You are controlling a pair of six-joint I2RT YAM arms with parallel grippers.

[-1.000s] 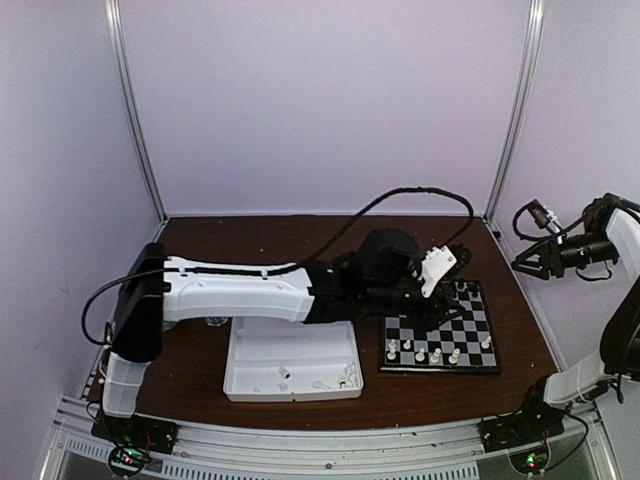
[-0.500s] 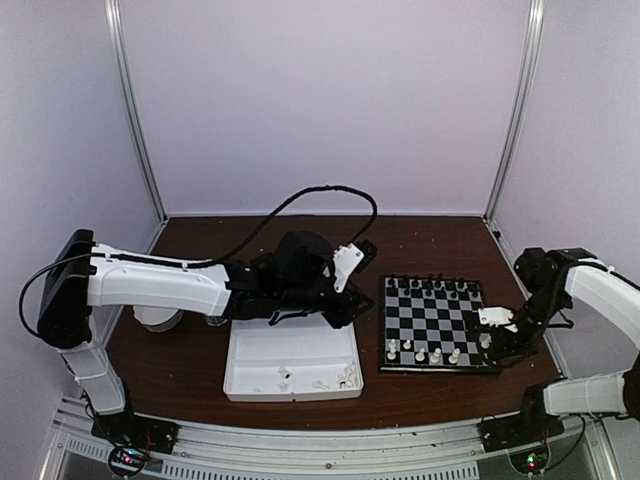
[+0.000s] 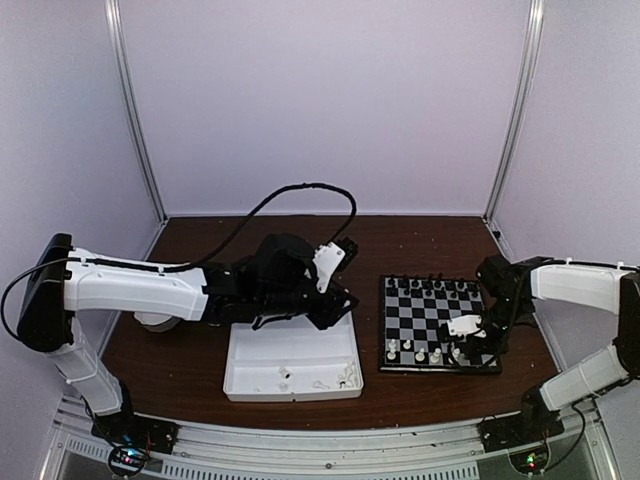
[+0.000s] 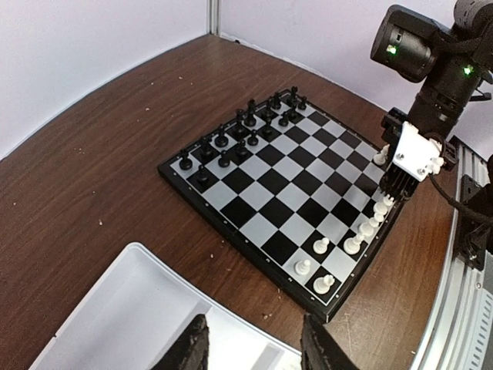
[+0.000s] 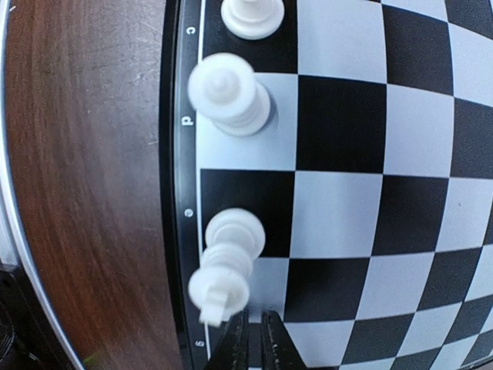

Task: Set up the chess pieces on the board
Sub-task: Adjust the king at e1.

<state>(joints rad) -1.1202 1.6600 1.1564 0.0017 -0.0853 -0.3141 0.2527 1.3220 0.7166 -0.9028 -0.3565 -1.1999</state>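
The right gripper (image 5: 252,341) is down over the near right part of the chessboard (image 5: 339,116). Its two dark fingers are pressed almost together, with only a slit between them and nothing clamped in it. In its wrist view a blurred white chessman (image 5: 221,287) stands just to the left of the fingertips, by the board's lettered rim; whether a finger touches it cannot be told. Farther ahead of the tips along that rim stand more white chessmen (image 5: 231,96). The black chessmen (image 4: 239,139) are lined up in two rows at the board's opposite edge, well away from this gripper. The left gripper (image 4: 254,351) hangs over the far right corner of the white tray (image 3: 290,362), its fingers parted about halfway and empty. The board lies ahead of it on the brown table (image 3: 180,365).
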